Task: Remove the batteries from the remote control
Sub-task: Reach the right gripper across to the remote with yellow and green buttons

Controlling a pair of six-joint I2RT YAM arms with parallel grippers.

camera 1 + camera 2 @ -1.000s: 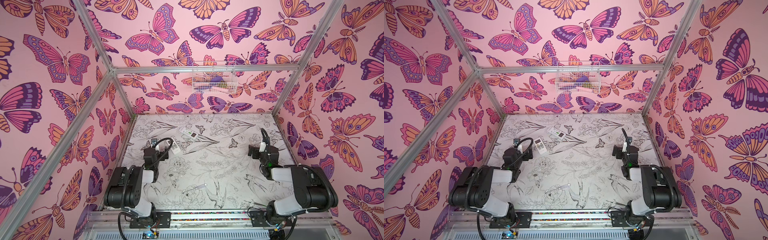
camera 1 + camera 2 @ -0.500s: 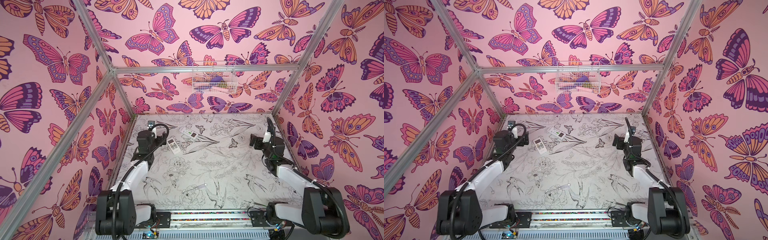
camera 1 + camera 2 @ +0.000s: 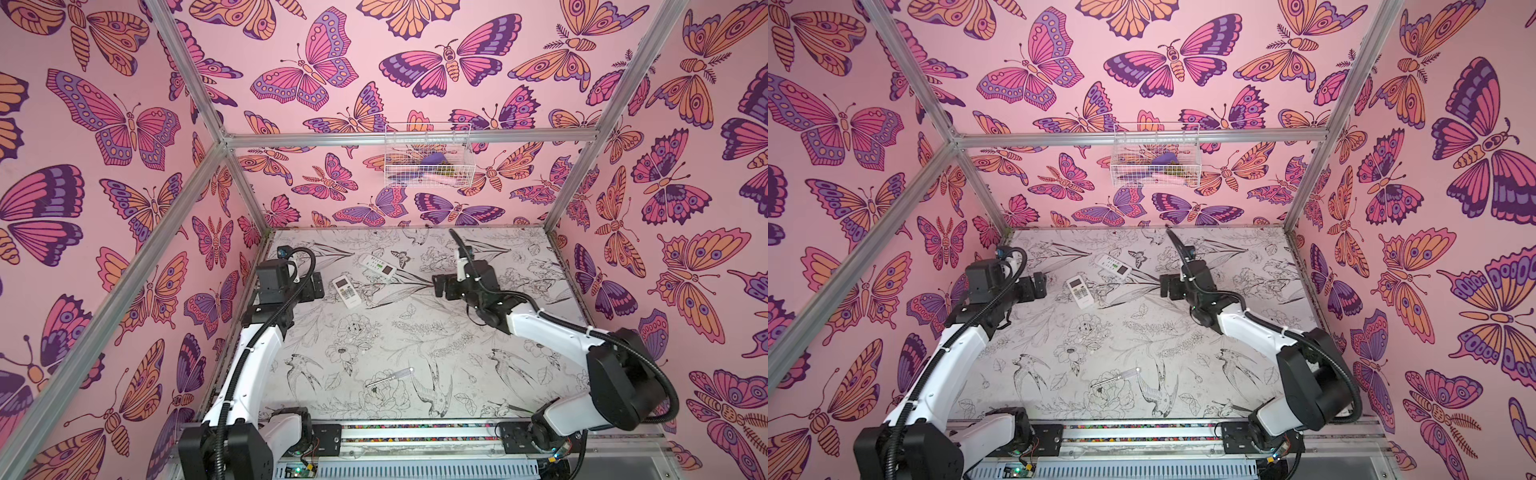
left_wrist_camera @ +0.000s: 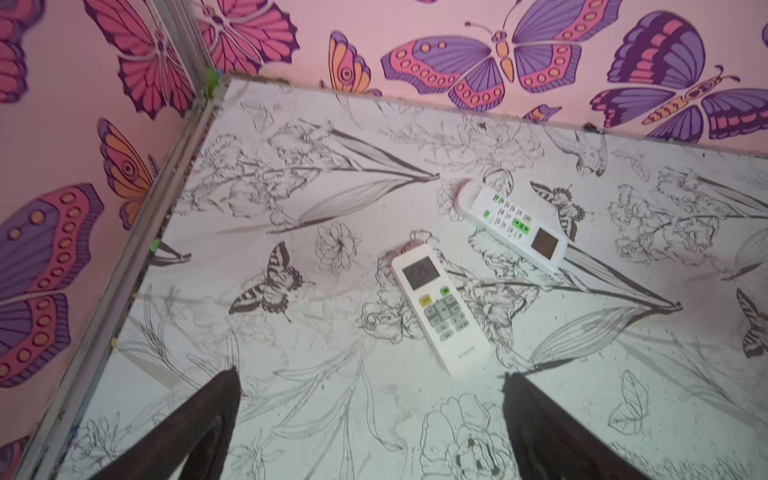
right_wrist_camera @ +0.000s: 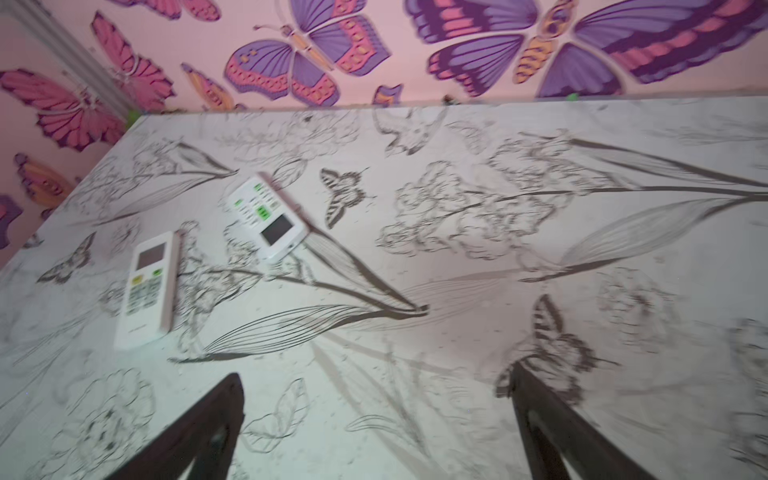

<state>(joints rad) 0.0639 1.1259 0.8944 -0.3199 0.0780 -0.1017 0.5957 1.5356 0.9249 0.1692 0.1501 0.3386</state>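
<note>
Two white remote controls lie face up at the back left of the table. The nearer remote has a grey screen and a yellow button. The farther remote has green buttons. No batteries show; they are hidden. My left gripper hangs open just left of the nearer remote, holding nothing. My right gripper is open and empty, to the right of both remotes.
A clear-handled thin screwdriver lies near the table's front middle. A white wire basket with small items hangs on the back wall. Pink butterfly walls close in the table on three sides.
Both arms have unfolded from the front of the table and reached toward the back. The left gripper now sits beside the nearer remote; the right gripper has swung in toward the middle.
</note>
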